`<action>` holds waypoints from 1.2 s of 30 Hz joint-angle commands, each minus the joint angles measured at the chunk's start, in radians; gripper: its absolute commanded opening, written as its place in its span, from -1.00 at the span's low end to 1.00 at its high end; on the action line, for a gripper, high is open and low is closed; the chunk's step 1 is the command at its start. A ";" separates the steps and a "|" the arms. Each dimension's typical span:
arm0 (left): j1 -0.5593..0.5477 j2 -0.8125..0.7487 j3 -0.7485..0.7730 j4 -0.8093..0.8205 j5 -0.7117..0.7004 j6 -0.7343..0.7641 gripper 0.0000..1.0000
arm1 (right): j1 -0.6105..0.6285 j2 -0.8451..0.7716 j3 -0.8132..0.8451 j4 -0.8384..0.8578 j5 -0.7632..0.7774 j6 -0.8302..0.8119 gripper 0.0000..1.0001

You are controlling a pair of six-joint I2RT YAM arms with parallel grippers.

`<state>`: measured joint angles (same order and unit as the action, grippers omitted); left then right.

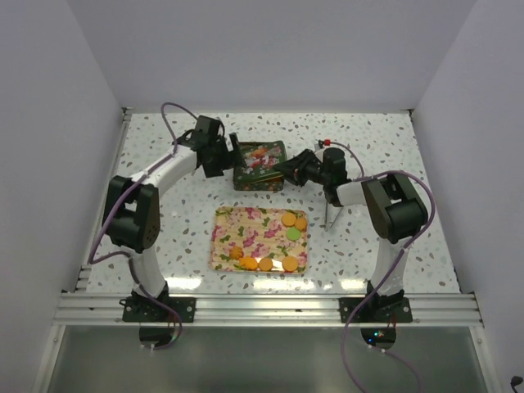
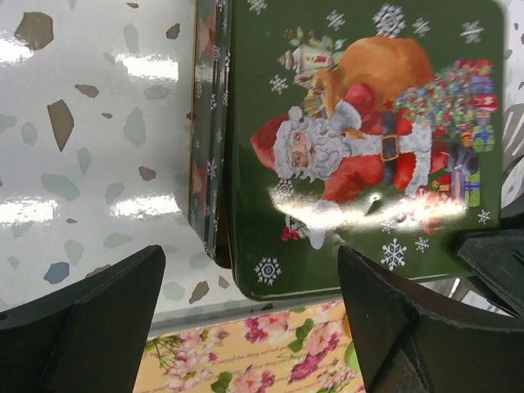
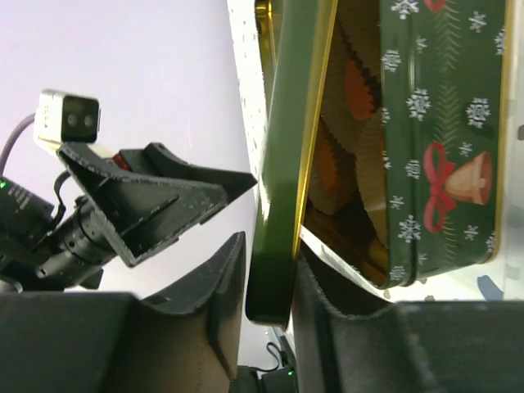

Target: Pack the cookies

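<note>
Top view: two arms, one green Christmas tin point(image 1: 259, 165) at the far middle of the surface point(image 1: 368, 131), and one floral tray point(image 1: 246, 229) near it.

The cookies point(image 1: 288, 219) on the tray form two groups. Three lie at its far right corner, two orange and one green. A row of orange ones runs along the near edge, four as far as can be told.

The left claw point(image 1: 232, 155) is at the tin's left side and the right claw point(image 1: 286, 170) at its right side, both well apart from the tray cookies.

Left wrist view: the Santa lid point(image 2: 360, 147) lies beyond the left claw's spread, released fingers point(image 2: 90, 327), which hold nothing.

Right wrist view, alone: the right claw point(image 3: 270, 262) is clenched on the lid's rim. The lid is tilted off the tin body point(image 3: 442, 139), and the gap shows at least two more orange cookies point(image 3: 356, 86) inside, just beyond that claw.
</note>
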<state>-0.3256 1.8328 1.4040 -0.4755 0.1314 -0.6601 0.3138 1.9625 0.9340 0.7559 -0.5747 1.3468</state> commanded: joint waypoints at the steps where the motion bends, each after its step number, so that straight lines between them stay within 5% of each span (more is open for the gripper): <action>1: 0.007 0.045 0.079 0.044 0.027 0.028 0.83 | -0.010 0.012 -0.008 0.040 -0.008 -0.026 -0.35; 14: 0.005 0.151 0.174 0.023 0.034 0.033 0.83 | -0.033 0.015 -0.011 -0.039 -0.008 -0.080 0.01; 36: 0.005 0.163 0.164 0.035 0.037 0.034 0.83 | -0.056 -0.097 0.147 -0.594 0.027 -0.380 0.04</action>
<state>-0.3256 1.9827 1.5356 -0.4767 0.1558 -0.6491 0.2638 1.9160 1.0283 0.3405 -0.5854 1.0641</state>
